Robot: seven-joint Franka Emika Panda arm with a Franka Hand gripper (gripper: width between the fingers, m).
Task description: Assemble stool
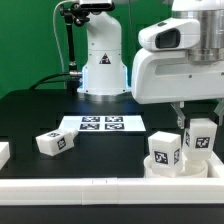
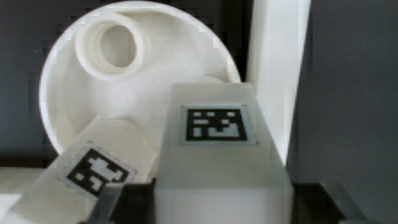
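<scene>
The round white seat (image 1: 188,168) lies at the exterior view's right, near the front rail; the wrist view shows its rim and a round hole (image 2: 118,45). Two chunky tagged legs stand upright on it. My gripper (image 1: 201,122) comes down from above and is shut on the right-hand leg (image 1: 201,138). In the wrist view that leg (image 2: 217,125) fills the gap between the dark jaws of my gripper (image 2: 222,205), both touching its sides. The other upright leg (image 1: 165,149) stands free beside it (image 2: 93,170). A third leg (image 1: 55,142) lies loose on the table to the left.
The marker board (image 1: 101,124) lies flat mid-table in front of the robot base (image 1: 101,70). A long white border rail (image 1: 90,190) runs along the front edge. Another white part (image 1: 3,152) shows at the left edge. The table top is black.
</scene>
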